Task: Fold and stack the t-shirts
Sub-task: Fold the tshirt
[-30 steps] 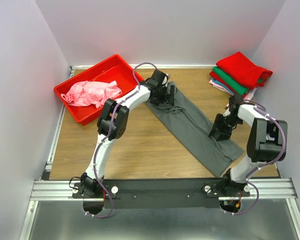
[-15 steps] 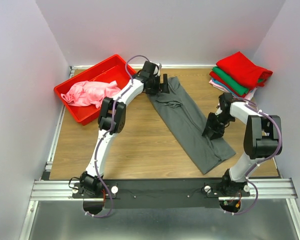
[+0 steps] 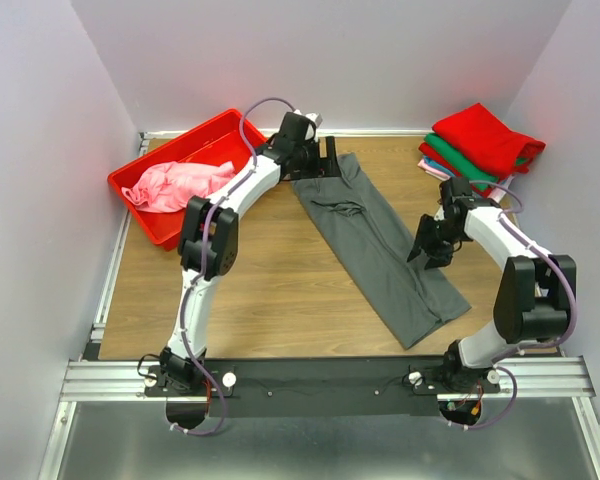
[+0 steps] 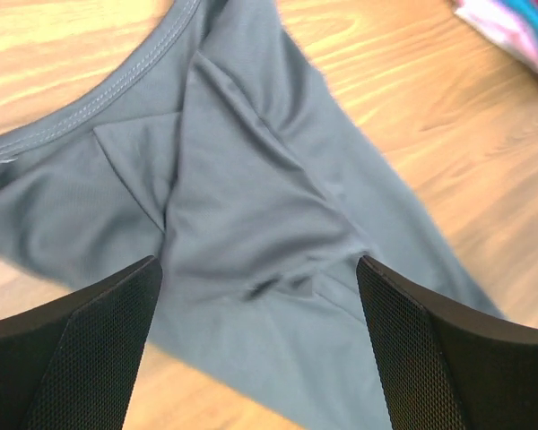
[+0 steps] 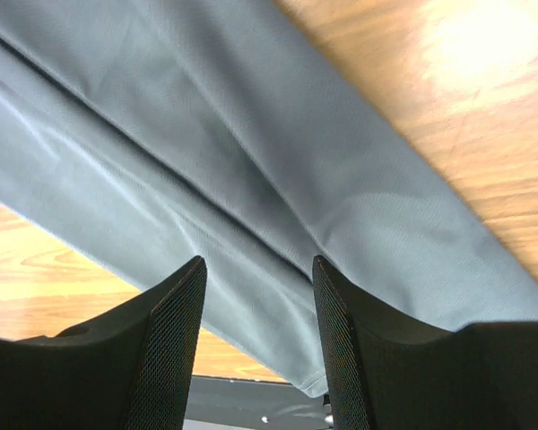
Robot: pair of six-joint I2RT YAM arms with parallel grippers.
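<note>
- Grey shirt [image 3: 380,250] lies flat on the wooden table [image 3: 270,285], folded lengthwise into one long, narrow strip.
- It runs diagonally from the far centre of the table to the near right.
- Its collar end is the far end. The left wrist view shows the stitched neckline, a folded-in flap and a few soft creases in the cloth [image 4: 251,179].
- Its lower part is smooth, with long shallow folds running along the strip [image 5: 251,161].
- Left gripper [image 3: 325,160] hangs over the collar end, its fingers [image 4: 99,349] spread wide with nothing between them.
- Right gripper [image 3: 427,245] sits over the strip's right edge, its fingers [image 5: 166,349] partly apart with no cloth pinched between them.
- One grey shirt is on the table.
- One pink shirt [image 3: 180,185] lies crumpled in the single red bin [image 3: 215,128] at the far left.
- One stack [image 3: 480,145] stands at the far right: red on top, then green, red and pale pink, so at least four layers can be told.
</note>
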